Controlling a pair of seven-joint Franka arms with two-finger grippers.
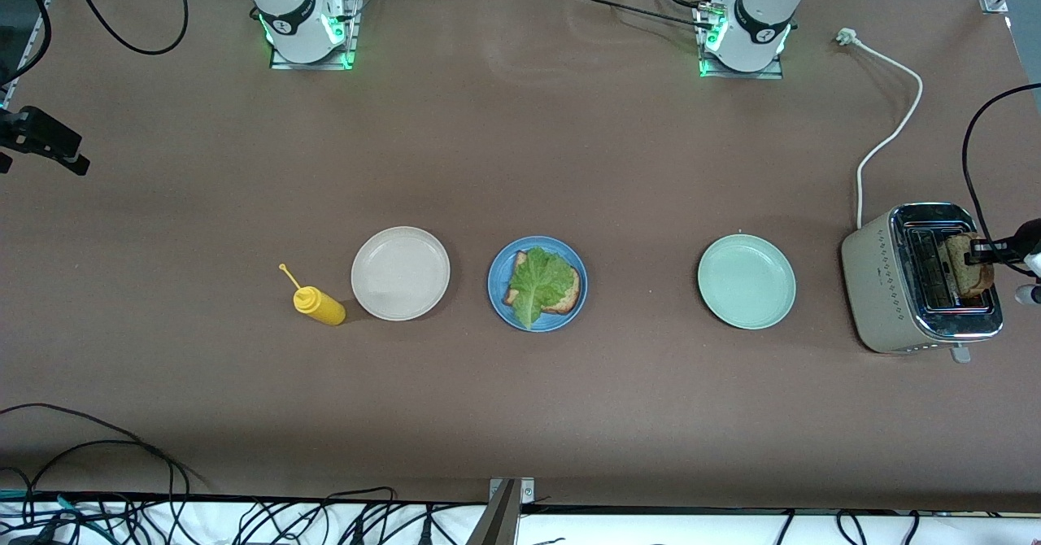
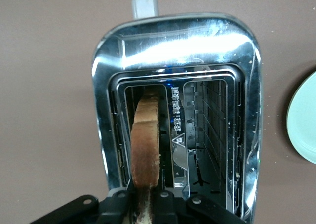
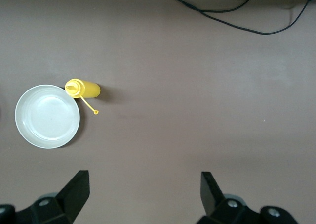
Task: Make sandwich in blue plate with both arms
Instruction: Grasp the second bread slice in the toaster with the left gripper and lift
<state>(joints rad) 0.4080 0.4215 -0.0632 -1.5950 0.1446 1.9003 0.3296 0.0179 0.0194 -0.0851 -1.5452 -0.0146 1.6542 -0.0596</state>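
Note:
The blue plate (image 1: 498, 281) sits mid-table and holds one toast slice (image 1: 572, 293) with a green lettuce leaf (image 1: 538, 281) on top. My left gripper (image 1: 982, 250) is over the toaster (image 1: 886, 285) at the left arm's end. It is shut on the top edge of a second toast slice (image 1: 966, 267), which stands on edge in one slot. The left wrist view shows this slice (image 2: 145, 145) between the gripper's (image 2: 145, 197) fingers. The other slot is empty. My right gripper (image 3: 145, 182) is open and empty, high over bare table at the right arm's end (image 1: 49, 142).
A beige plate (image 1: 400, 272) and a yellow squeeze bottle (image 1: 319, 304) lie beside the blue plate toward the right arm's end. A pale green plate (image 1: 746, 281) lies between the blue plate and the toaster. The toaster's white cord (image 1: 890, 122) runs toward the left arm's base.

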